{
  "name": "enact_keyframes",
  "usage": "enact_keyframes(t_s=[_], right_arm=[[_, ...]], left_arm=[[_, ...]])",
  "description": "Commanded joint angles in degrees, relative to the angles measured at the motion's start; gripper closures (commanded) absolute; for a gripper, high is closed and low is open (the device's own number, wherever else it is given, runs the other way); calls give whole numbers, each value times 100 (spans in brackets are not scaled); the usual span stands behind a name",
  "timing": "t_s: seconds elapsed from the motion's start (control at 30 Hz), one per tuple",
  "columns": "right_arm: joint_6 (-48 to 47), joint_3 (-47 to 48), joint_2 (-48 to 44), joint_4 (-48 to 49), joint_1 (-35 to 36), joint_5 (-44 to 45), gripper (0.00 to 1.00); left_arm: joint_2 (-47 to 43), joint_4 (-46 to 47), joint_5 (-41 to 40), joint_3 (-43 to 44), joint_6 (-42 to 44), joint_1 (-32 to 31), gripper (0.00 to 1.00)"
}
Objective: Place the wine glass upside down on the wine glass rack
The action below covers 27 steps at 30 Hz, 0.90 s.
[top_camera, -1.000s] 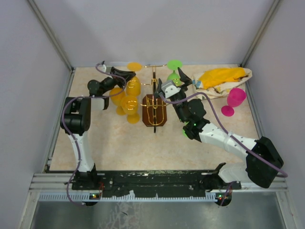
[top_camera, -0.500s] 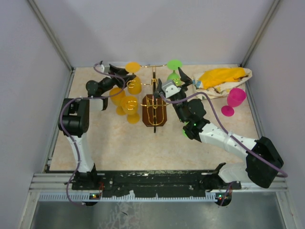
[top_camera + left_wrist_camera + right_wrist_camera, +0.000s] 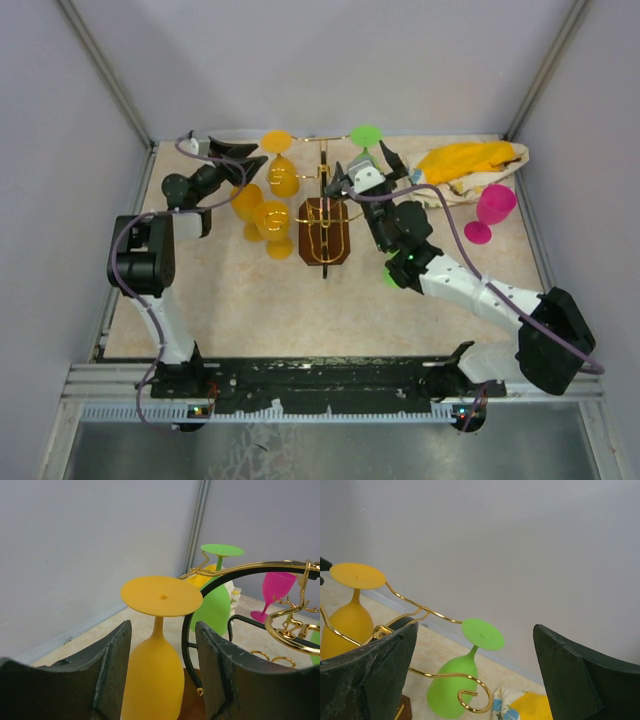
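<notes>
Though unclear overhead, left fingers [image 3: 107,680] flank orange glass [image 3: 152,675].

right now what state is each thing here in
wine glass rack, upright, two glasses hung on it
orange wine glass, upside down, hung on the rack
green wine glass, upside down, hung on the rack
pink wine glass, upright on the table
spare orange glasses, upright on the table
yellow cloth, crumpled
left pincer, open, empty
right pincer, open, empty

Stretched toward the far side with both arms: jaws parted on the left gripper [image 3: 256,154], spread wide on the right gripper [image 3: 361,169].
</notes>
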Motion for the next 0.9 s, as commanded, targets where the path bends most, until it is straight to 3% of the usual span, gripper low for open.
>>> enact_keyframes(t_s=[0.0,0.23,0.4,0.7,0.87], right_arm=[[627,592,-265,-469,-123,141,1],[1507,1339,-360,-1736,-352,437,1],[2558,2068,-333,-3259,-790,868,1],[3744,2565,-449,-4778,-1278,967,1],[4035,2397,-619,-5210,-1372,900,1]], left_arm=[[-424,6,-64,-289,232,89,40],[-1121,-938,-249,-835,850,228,41],[-1926,-1873,-653,-1286,1395,302,40],[-3241,-5927,-1856,-1005,2938,304,40],[-3652,-7108,-2205,-936,3124,302,38]])
